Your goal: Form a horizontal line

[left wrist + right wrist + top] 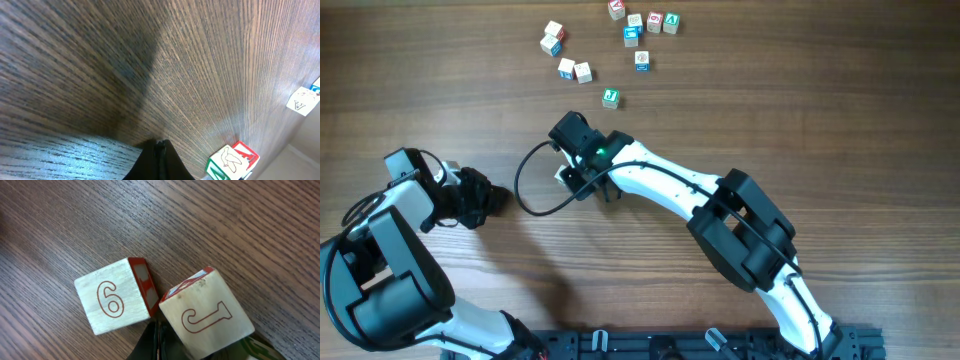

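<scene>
Right wrist alone shows 6 cube (114,302) and J cube (206,316) beside clenched right fingers (147,344); left fingers (150,162) clenched.

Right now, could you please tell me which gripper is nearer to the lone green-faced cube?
Right. The right gripper sits just below-left of the green-faced cube; the left gripper is farther off, lower left.

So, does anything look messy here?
Yes: near the right claw, the 6 cube and the J cube sit twisted at different angles, not lined up. The other cubes lie scattered.
</scene>
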Robot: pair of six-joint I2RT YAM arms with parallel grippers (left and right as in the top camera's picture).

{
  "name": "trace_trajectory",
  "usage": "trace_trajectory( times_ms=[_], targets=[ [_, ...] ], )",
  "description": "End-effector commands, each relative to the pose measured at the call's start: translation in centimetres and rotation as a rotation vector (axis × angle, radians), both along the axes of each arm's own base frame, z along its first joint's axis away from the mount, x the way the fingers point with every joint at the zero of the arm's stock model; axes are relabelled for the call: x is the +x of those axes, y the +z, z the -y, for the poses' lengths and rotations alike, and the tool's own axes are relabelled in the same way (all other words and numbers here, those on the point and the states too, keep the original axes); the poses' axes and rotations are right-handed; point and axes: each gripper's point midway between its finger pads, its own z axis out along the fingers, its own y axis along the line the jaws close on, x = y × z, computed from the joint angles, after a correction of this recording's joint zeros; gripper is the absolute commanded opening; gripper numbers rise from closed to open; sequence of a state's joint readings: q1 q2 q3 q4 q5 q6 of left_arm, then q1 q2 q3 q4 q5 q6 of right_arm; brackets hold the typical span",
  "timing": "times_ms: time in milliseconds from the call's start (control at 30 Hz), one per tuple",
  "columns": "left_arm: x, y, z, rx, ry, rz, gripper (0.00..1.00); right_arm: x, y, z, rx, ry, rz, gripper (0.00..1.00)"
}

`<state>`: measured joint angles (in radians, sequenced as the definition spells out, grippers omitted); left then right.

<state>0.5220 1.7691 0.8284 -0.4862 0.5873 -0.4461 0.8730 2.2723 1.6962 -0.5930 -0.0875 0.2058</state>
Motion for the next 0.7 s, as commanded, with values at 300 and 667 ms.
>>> trace_trajectory(
  times_ms=[300,667],
  targets=[
    [-1.0,-0.8,-0.5,0.046,-0.009,-0.034,0.04,-0.9,-0.4,-1.0,0.035,0.075,-0.023,0.05],
    [-1.0,-0.8,-0.5,0.047,-0.009,-0.034,0.04,0.0,0.3,-2.2,0.090,0.078,0.017,0.04]
  ],
)
